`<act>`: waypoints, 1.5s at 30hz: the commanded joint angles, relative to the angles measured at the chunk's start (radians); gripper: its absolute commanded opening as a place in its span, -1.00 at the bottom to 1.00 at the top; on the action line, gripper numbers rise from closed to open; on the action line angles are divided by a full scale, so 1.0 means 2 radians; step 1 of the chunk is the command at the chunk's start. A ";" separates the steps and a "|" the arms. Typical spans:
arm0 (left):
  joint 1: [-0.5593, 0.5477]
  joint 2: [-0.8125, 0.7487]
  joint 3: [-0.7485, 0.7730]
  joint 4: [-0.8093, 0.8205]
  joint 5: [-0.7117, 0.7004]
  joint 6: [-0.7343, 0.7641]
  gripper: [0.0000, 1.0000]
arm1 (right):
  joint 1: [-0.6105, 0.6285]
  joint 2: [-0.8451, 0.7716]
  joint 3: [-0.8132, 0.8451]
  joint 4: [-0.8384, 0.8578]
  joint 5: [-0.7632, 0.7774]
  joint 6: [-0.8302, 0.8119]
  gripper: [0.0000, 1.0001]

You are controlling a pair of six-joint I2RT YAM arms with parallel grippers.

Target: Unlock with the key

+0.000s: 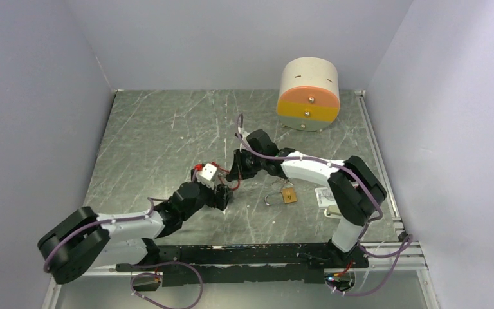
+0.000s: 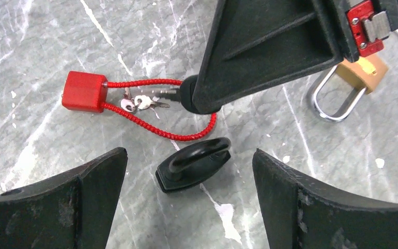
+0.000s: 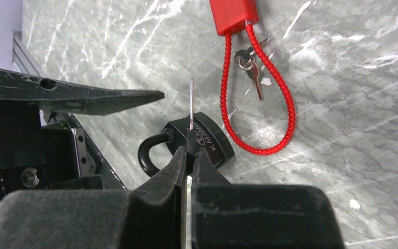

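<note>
A black padlock (image 2: 194, 164) lies flat on the table, just ahead of my open left gripper (image 2: 189, 207); it also shows in the right wrist view (image 3: 210, 142). My right gripper (image 3: 190, 150) is shut on a key (image 3: 191, 101), whose thin blade points away from the fingers. In the left wrist view this key (image 2: 165, 94) hangs over the red cable loop, apart from the black padlock. A red cable lock (image 2: 84, 92) lies to the left with a small bunch of keys (image 2: 140, 102). In the top view the left gripper (image 1: 222, 196) and the right gripper (image 1: 234, 172) are close together.
A brass padlock (image 1: 288, 195) with a closed shackle lies right of the grippers and also shows in the left wrist view (image 2: 365, 72). A round beige drawer unit (image 1: 309, 93) with orange and yellow fronts stands at the back right. Grey walls enclose the table.
</note>
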 commanded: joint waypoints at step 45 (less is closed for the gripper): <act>0.079 0.230 0.457 -0.763 0.097 -0.727 0.21 | -0.060 -0.304 -0.193 -0.071 0.272 0.175 -1.00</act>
